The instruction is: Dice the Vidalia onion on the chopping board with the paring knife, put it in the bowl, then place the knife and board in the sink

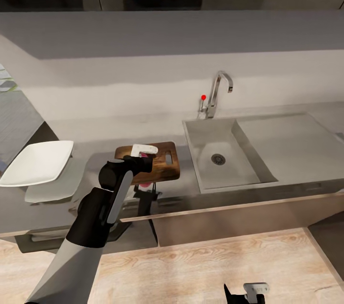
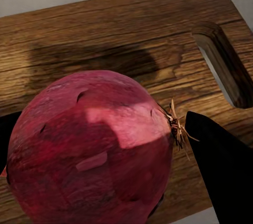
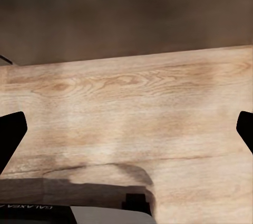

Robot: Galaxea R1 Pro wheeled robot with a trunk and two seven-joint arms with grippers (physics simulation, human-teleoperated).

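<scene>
The left pincer (image 2: 100, 182) is pinched on the Vidalia onion (image 2: 92, 147), one dark finger (image 2: 224, 166) being pressed against its root end and the other just seen at the opposite side, so that the bulb is carried above the chopping board (image 2: 121, 39) rather than resting on it; a shadow is cast on the wood beneath, which suggests a gap remains. In the head view the onion (image 1: 145, 183) is glimpsed as a pink patch under the wrist, over the near edge of the board (image 1: 167, 168), presumably so that it can be set down for dicing. The board is laid on the tabletop (image 1: 95, 134) just left of the sink (image 1: 224, 180), whose basin is seen without the onion. The bowl (image 1: 38, 163) is kept well to the left, ready to receive the pieces. The right pincer (image 1: 244, 294) is held low over the wooden floor (image 3: 132, 108), its fingers spread wide and nothing held between them.
</scene>
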